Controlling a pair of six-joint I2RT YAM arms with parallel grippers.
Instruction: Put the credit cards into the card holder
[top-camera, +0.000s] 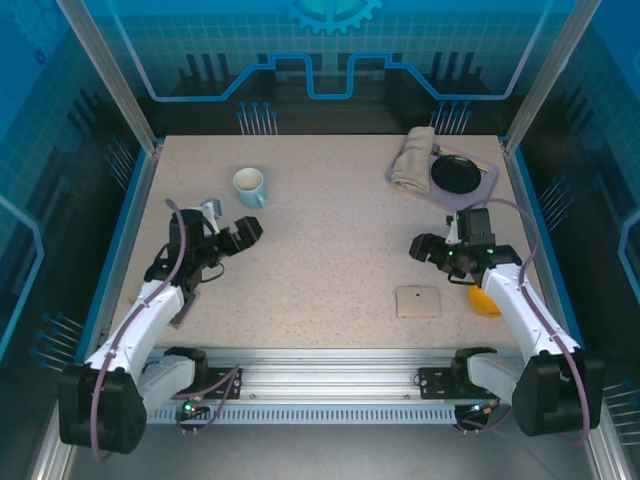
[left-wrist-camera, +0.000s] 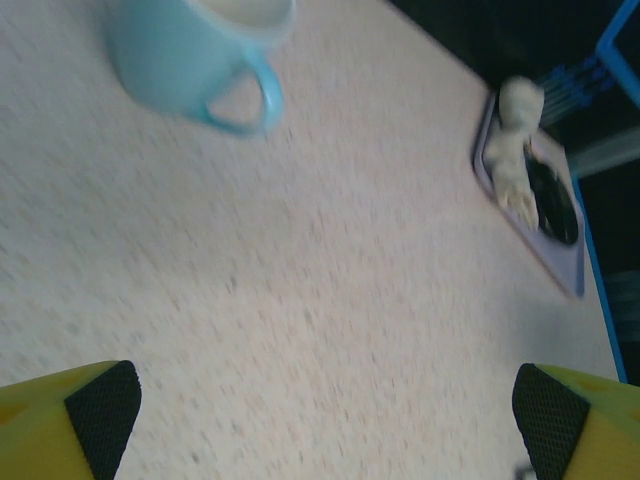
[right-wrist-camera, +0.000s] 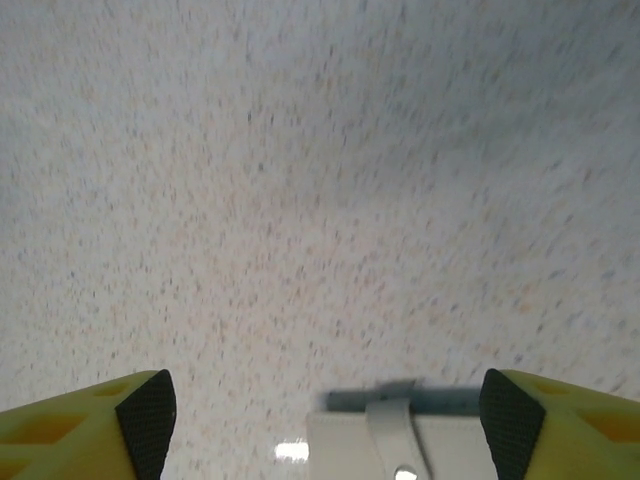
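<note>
Right now the card holder is lying flat and shut on the surface, toward the near edge and right of centre, with its long axis running left to right, roughly parallel to that edge. The right end effector is hanging above the surface just beyond the holder, so the holder is sitting back toward that arm's own base. In the right wrist view a pale edge with a small tab, probably the holder, is peeking in low between the fingers. Those fingers are standing apart with nothing between them. The left end effector is also standing wide apart and empty, well away on the left near a light blue mug, so the right arm is looking much the nearer for any reach. A yellow object is sitting just right of the holder, partly under the right arm, which is narrowing that side. Bare surface is lying open to the holder's left and beyond it, while a tray carrying a cloth is occupying the far right corner.
</note>
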